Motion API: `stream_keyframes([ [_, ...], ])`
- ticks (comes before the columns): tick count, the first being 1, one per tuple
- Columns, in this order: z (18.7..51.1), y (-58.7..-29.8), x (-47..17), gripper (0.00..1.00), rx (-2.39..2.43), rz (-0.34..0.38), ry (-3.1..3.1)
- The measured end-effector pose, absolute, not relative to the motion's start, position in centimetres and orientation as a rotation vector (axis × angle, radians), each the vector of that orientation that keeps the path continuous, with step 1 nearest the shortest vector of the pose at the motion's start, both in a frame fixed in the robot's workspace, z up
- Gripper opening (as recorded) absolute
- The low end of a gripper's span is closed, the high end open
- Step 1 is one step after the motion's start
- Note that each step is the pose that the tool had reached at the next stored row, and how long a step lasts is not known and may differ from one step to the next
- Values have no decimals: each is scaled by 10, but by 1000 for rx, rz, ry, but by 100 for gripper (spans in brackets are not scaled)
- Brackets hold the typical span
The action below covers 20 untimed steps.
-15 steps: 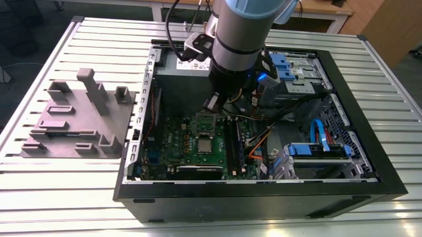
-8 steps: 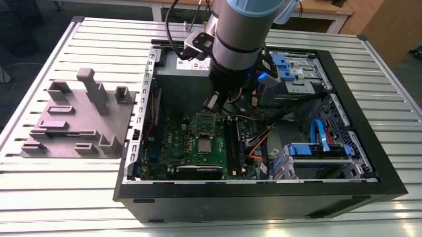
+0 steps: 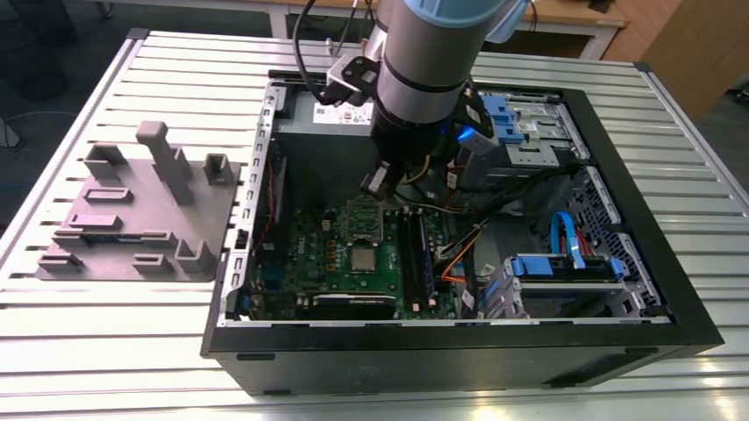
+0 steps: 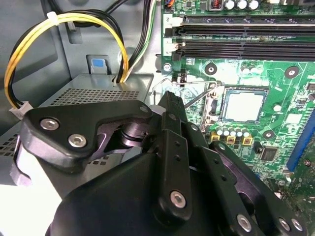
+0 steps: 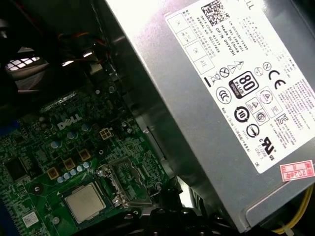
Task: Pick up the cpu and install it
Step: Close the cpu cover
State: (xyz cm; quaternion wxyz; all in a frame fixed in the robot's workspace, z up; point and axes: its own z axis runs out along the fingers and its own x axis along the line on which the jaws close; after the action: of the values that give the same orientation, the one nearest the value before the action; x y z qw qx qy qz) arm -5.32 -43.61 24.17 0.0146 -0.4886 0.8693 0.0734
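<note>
"Black computer case [image 3: 468,351] lying open on the table: what's the reference in there?"

"Take the green motherboard [image 3: 339,254] on its floor. The grey power supply [image 5: 221,98] runs along one edge of the motherboard, and the arm reaches down over that same edge."

"And the gripper [image 3: 381,182]?"

"It hangs above the motherboard, between the power supply and the socket. I see nothing carried, and it is pressed together."

"So which step is this?"

"My reading is that pickup and seating are done. The cpu [image 4: 244,105] lies in the socket near the middle of the motherboard, apart from the gripper. The metal socket frame [image 5: 123,184] beside it looks swung open, not clamped down."

"What would a further move call for?"

"I'd say a steady, square approach that stays clear of the yellow cables [image 4: 64,29] at the motherboard's edge."

"Which way does the chip point?"

"Flat, with its silvery top up. It's square, so it has no real long axis. Its sides run parallel to the motherboard's memory slots [image 4: 236,34]."
</note>
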Motion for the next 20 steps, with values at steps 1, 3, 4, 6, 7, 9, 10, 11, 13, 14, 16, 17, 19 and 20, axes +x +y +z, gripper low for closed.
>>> stream_keyframes([
  [1,242,-436,-53,10,-1522,223,2708],
  [3,242,-437,-53,10,-1524,213,2712],
  [4,242,-438,-53,10,-1525,208,2714],
  [6,242,-439,-53,10,-1526,200,2717],
  [7,242,-439,-53,10,-1527,198,2718],
  [9,242,-440,-53,10,-1527,197,2718],
  [10,242,-440,-53,10,-1527,197,2718],
  [11,242,-440,-53,10,-1527,197,2718],
  [13,242,-440,-53,10,-1527,197,2718],
  [14,242,-440,-53,10,-1527,197,2718],
  [16,242,-441,-54,10,-1527,197,2718],
  [17,242,-442,-54,10,-1527,197,2718],
  [19,242,-443,-55,10,-1527,197,2718],
  [20,242,-444,-55,10,-1528,197,2718],
])
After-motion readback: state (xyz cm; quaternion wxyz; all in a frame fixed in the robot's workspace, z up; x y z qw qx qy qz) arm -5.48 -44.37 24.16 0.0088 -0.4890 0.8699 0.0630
